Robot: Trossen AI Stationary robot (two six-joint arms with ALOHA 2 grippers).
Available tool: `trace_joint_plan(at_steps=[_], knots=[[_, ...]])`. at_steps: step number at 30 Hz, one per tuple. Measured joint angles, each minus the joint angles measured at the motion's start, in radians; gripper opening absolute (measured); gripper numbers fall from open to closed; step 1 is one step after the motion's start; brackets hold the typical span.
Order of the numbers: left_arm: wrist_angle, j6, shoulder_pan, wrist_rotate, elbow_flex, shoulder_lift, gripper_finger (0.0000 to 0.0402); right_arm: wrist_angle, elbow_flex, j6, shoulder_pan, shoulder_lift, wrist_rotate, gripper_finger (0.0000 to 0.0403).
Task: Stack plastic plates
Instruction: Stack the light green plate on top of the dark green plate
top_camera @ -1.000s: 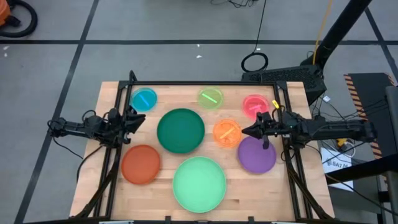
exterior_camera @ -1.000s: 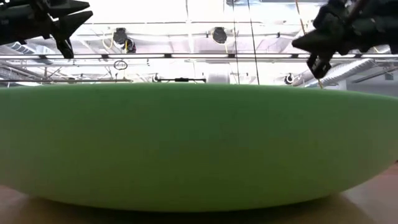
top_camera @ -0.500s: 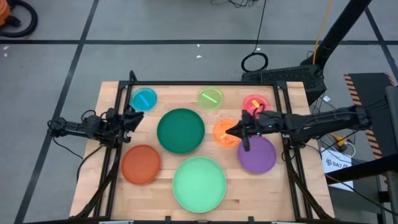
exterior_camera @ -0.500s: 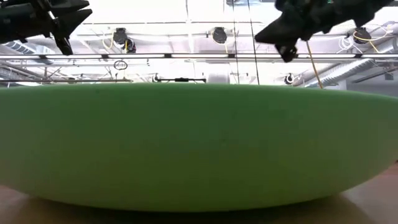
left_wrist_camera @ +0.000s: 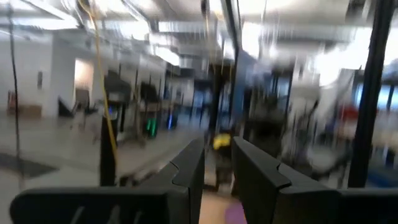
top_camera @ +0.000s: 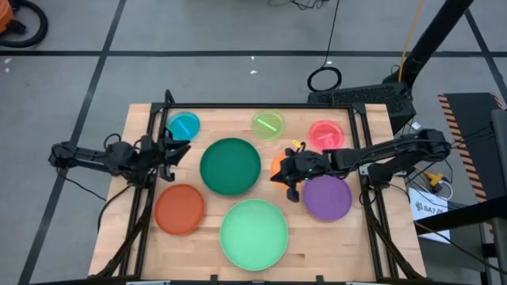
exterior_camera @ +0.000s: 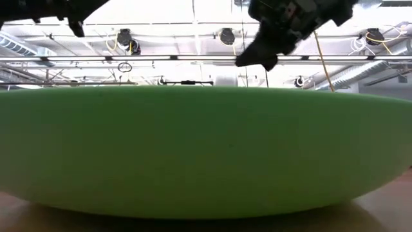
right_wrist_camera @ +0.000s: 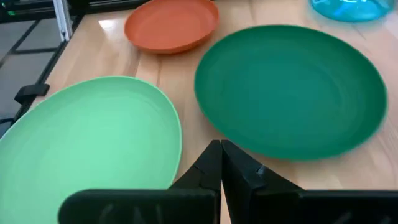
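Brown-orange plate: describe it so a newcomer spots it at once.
On the wooden table, look along the left side, nearest the front edge. The brown-orange plate lies beside the mint plate, below the dark green plate. It is opaque and mid-sized, unlike the small translucent ones.

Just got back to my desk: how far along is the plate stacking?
Nothing is stacked yet: every plate lies singly on the table. In hand: the right hand, shut and empty, reaches over the orange plate beside the dark green plate. The left hand is moving at the left edge. All stacking remains.
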Motion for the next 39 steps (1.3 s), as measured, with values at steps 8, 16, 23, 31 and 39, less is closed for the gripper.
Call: trace_joint_plan(at_steps=[8,16,23,31,39], knots=[[-0.640,-0.059,0.000,-0.003,0.247,0.208,0.0088,-0.191,0.134,0.060,0.004,0.115,0.056,0.0000],[-0.670,-0.057,0.000,-0.060,0.322,0.264,0.0088,-0.369,0.170,0.142,0.025,0.155,0.047,0.0001],[-0.669,-0.074,0.000,-0.061,0.323,0.262,0.0088,-0.338,0.170,0.136,0.027,0.152,0.049,0.0010],[-0.666,-0.054,0.000,-0.061,0.323,0.262,0.0088,-0.275,0.170,0.181,0.031,0.156,0.051,0.0025],[-0.649,-0.041,0.000,-0.061,0.323,0.262,0.0088,-0.166,0.171,0.187,0.104,0.225,0.051,0.0120]])
